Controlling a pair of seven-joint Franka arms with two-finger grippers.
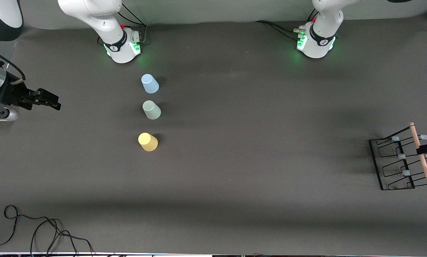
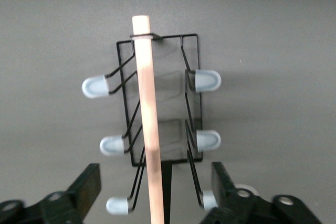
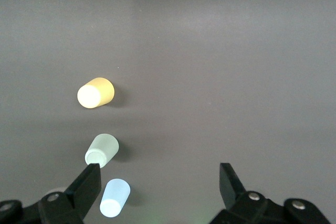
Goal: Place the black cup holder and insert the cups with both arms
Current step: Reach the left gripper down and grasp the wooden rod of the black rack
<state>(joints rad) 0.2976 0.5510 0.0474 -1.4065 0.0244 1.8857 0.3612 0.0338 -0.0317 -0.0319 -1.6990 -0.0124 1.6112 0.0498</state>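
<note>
I see the black cup holder (image 1: 395, 162) standing on the desk (image 1: 256, 142) at about three o'clock in the front view, at the left arm's end, its wooden rod handle (image 1: 421, 155) up on top and the capped prongs (image 2: 96, 86) sticking out both ways. My left end effector (image 2: 156, 182) sits over that rack with its fingers (image 2: 84, 187) spread on either side of the rod, not pinching it as far as the left wrist view shows. The three cups stand upside down in a line near ten o'clock, in front of the right arm's base: the light blue cup (image 1: 149, 83) closest to the base, the pale green cup (image 1: 151, 109) next, the yellow cup (image 1: 148, 141) nearest the front camera, each apart from its neighbour. My right end effector (image 1: 45, 99) waits at nine o'clock, over the desk's edge, fingers spread and empty.
</note>
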